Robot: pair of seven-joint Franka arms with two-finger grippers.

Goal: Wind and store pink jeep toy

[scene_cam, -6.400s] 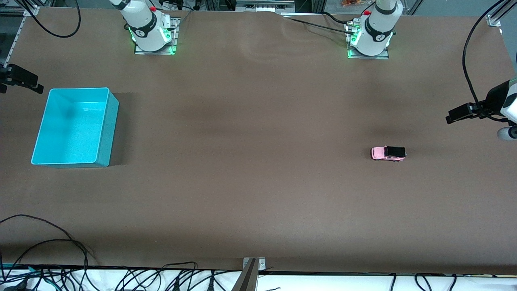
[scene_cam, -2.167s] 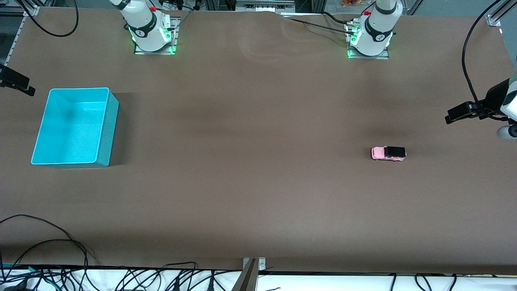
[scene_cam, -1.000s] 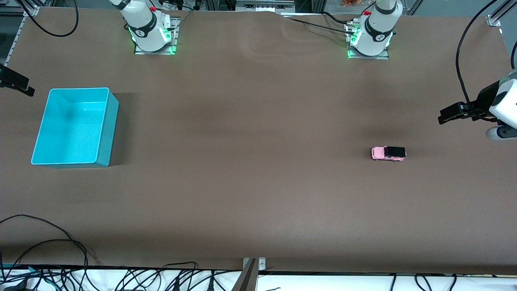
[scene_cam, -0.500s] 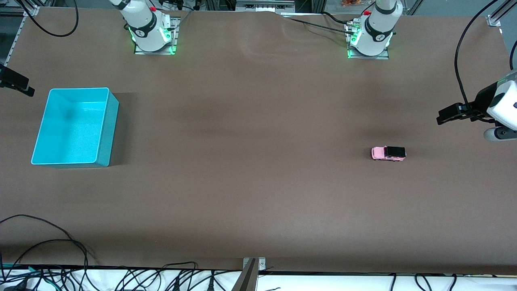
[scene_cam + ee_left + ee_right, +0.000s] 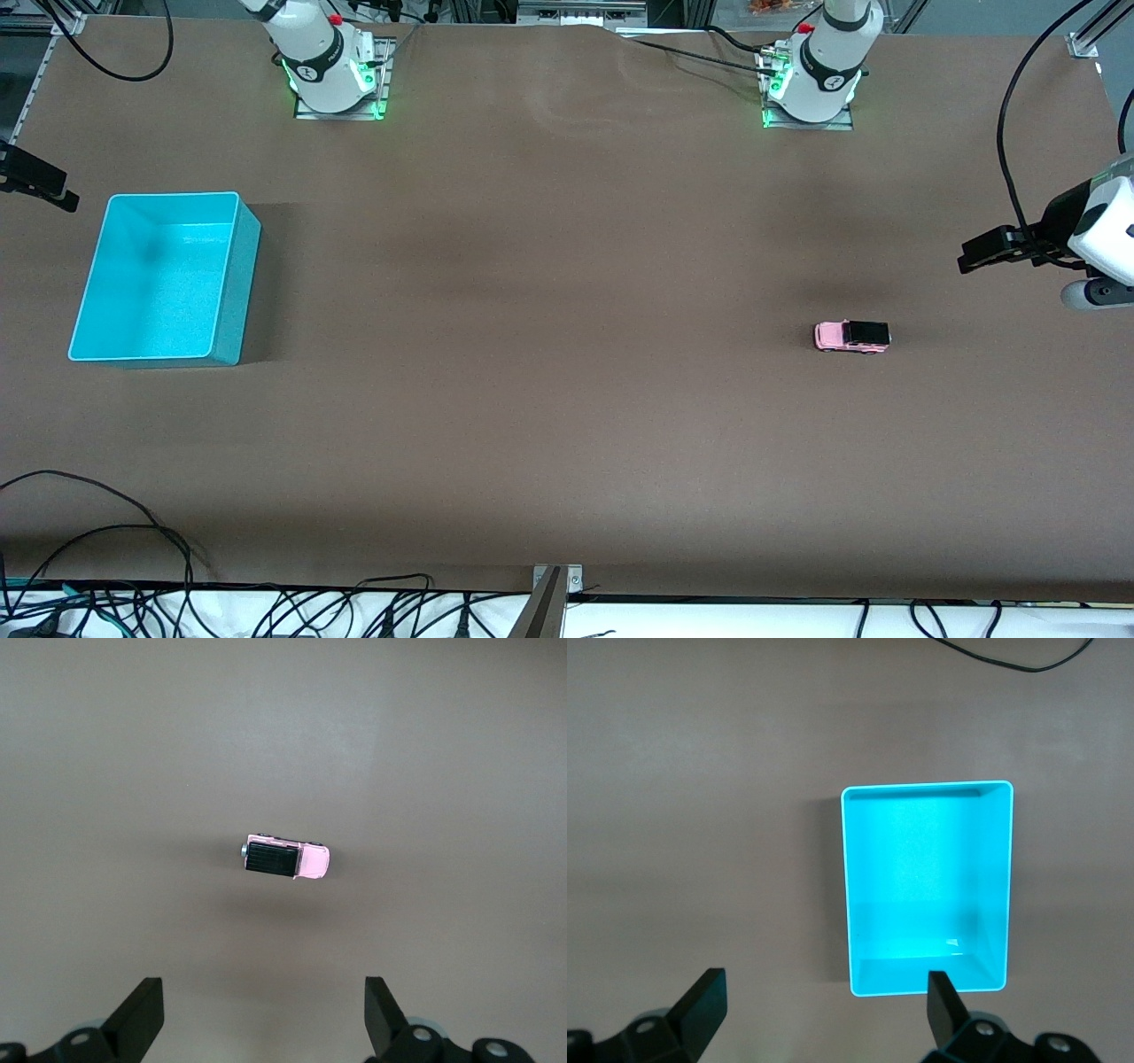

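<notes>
Both my arm bases are glossy white with black joint bands, green lights glowing at the foot, a red button on each. Black cables trail off the left arm's base. Left wrist housing is white with a black bracket. Fingers are matte black wedges on both grippers.

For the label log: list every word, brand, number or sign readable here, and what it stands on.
None can be read.
Pink jeep toy: no lettering shows.
Teal bin: faint raised marks on its floor, too blurred to read.
Right arm's base and left arm's base: each bears a small round dark emblem, too small to read.
</notes>
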